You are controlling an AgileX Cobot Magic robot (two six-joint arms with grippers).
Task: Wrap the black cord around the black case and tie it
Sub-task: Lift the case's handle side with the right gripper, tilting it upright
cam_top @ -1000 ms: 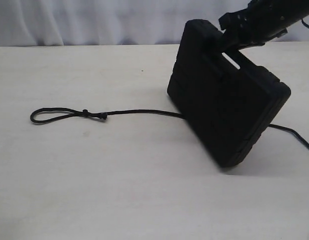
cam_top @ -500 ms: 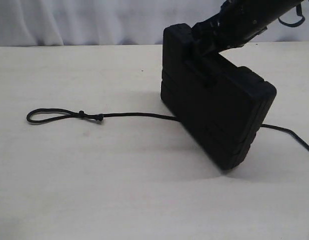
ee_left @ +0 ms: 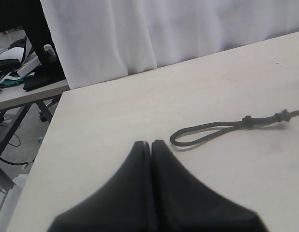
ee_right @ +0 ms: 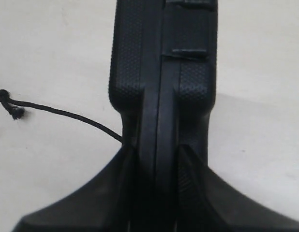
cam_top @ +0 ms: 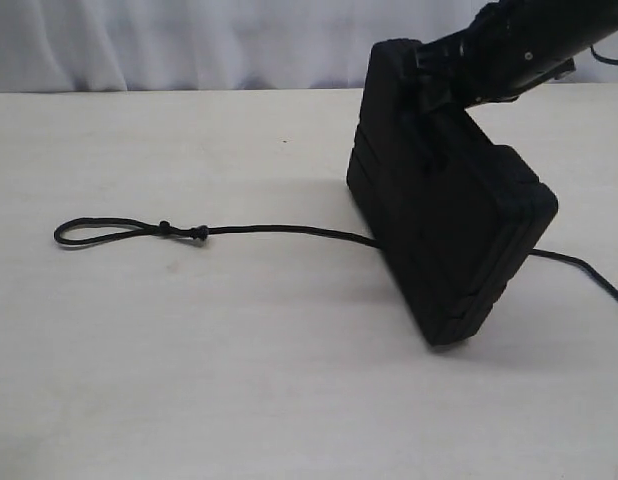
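Note:
The black case stands tilted on its lower edge at the right of the table, held up by its handle. My right gripper is shut on that handle, one finger on each side. The black cord lies flat on the table, its loop end at the left, runs under the case and comes out at the right. My left gripper is shut and empty, hovering high over the table, well away from the cord's loop. The left gripper does not show in the exterior view.
The pale table has a white curtain behind it. In the left wrist view the table's side edge drops off to a floor with furniture and cables beyond.
The case has swung with my right gripper: it went left and more upright, then back to the right. The cord's loop end shifted slightly left.

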